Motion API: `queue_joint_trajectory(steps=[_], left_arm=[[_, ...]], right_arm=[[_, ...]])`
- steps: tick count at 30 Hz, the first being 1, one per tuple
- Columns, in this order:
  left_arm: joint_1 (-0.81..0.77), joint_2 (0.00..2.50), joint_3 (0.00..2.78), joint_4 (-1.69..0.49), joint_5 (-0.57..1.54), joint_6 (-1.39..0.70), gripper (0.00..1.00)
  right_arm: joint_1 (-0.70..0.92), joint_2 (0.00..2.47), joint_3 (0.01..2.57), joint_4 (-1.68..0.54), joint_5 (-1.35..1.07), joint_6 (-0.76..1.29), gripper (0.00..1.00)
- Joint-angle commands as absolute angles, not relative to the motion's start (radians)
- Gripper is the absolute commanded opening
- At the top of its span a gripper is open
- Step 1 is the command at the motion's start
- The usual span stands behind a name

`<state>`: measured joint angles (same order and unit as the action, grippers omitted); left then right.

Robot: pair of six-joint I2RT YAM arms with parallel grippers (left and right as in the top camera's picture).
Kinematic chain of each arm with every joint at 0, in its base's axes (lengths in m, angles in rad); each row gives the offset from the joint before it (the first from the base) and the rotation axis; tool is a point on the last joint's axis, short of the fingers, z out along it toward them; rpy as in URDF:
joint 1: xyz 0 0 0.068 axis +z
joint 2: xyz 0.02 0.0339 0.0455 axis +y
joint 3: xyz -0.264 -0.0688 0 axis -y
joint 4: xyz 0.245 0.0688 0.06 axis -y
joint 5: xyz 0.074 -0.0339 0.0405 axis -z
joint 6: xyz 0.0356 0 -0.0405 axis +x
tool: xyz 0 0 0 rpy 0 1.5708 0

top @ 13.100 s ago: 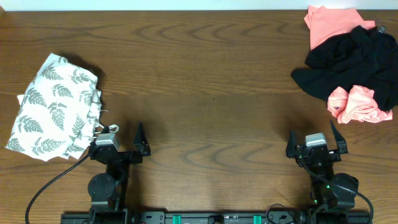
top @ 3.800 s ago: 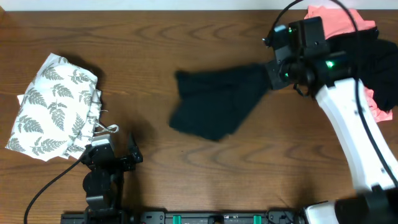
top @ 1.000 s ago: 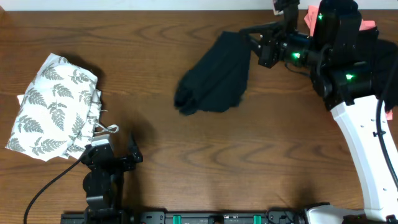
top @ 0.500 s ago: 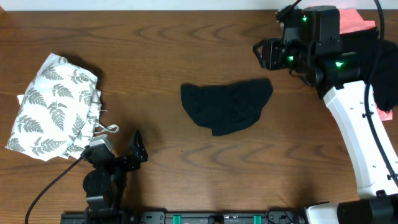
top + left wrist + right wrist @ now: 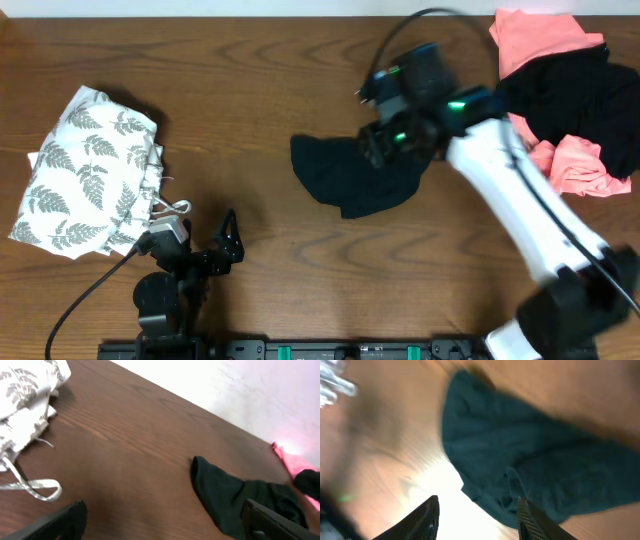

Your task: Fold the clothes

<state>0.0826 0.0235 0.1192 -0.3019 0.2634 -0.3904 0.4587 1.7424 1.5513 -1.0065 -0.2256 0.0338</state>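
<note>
A dark teal garment (image 5: 350,182) lies crumpled in the middle of the table, with nothing holding it. My right gripper (image 5: 378,150) hovers over its right part. In the blurred right wrist view the gripper (image 5: 477,519) is open, bare table shows between its fingers, and one fingertip (image 5: 527,515) is above the garment's (image 5: 530,455) edge. My left gripper (image 5: 226,244) rests open at the front left, away from the cloth. The left wrist view shows the left gripper (image 5: 162,522) with the dark garment (image 5: 235,500) ahead to its right.
A white fern-print garment (image 5: 90,170) with a loose drawstring (image 5: 30,487) lies at the left edge. A pile of pink and black clothes (image 5: 570,100) fills the back right corner. Bare wood lies between them.
The right gripper has let go of the dark garment, which dropped onto the table. The right arm has swung left and down over it. The left arm has barely shifted.
</note>
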Motion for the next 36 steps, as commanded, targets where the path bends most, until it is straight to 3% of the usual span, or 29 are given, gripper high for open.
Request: queue_joint_trajectory(steps=[1, 5, 11, 17, 26, 36], left_arm=[[0.086, 0.028, 0.106, -0.301, 0.283, -0.464, 0.98], [0.086, 0.028, 0.106, -0.302, 0.300, -0.470, 0.98], [0.086, 0.030, 0.106, -0.321, 0.300, -0.469, 0.98], [0.086, 0.030, 0.106, -0.342, 0.299, -0.469, 0.98], [0.086, 0.030, 0.106, -0.342, 0.299, -0.469, 0.98], [0.086, 0.030, 0.106, -0.342, 0.300, -0.469, 0.98]], right_arm=[[0.495, 1.834, 1.555, -1.034, 0.030, 0.123, 0.46], [0.518, 1.932, 1.555, -1.041, 0.046, 0.118, 0.44], [0.519, 1.984, 1.555, -1.004, 0.121, 0.134, 0.30], [0.521, 1.933, 1.556, -0.982, 0.134, 0.134, 0.01], [0.511, 1.670, 1.557, -0.945, 0.182, 0.133, 0.01], [0.507, 1.377, 1.557, -0.753, 0.176, 0.077, 0.01]])
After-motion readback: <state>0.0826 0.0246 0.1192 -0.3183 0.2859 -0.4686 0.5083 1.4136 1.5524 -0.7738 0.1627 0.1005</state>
